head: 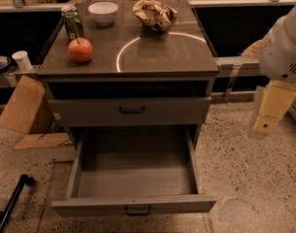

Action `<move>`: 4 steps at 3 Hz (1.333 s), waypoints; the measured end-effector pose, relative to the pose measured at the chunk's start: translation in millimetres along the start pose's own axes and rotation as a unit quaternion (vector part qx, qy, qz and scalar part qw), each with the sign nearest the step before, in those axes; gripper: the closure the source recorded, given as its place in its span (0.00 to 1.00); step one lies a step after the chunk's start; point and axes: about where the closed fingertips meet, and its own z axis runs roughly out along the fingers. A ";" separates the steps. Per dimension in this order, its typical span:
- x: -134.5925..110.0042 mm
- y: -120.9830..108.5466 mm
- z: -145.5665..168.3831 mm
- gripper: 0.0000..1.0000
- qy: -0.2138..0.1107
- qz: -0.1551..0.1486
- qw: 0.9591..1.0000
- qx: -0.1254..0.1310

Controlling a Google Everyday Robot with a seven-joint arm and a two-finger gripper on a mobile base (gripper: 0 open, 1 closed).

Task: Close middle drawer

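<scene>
The middle drawer (133,178) is pulled far out of the grey cabinet (162,57). Its deep grey box is empty, and its low front with a small dark handle (138,210) faces me at the bottom of the view. Above it sits the taller-fronted drawer (89,113) with a dark handle, slightly out, with a dark gap over it. The lowest drawer is hidden under the open one. My gripper (262,126) hangs from the white arm (283,47) at the right edge, well to the right of the cabinet and above floor level, touching nothing.
On the cabinet top are an apple (80,49), a green can (72,22), a white bowl (103,12) and a crumpled chip bag (155,14). Cardboard (24,106) leans at the cabinet's left. A black bar (14,203) lies on the floor at lower left.
</scene>
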 end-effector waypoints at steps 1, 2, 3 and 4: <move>1.8 6.7 63.4 0.00 -0.001 -0.036 0.999 -0.037; 2.5 17.8 118.5 0.00 -0.006 -0.064 0.996 -0.069; 2.7 39.2 172.7 0.00 -0.016 -0.079 0.991 -0.111; 2.7 39.2 172.7 0.00 -0.016 -0.079 0.991 -0.111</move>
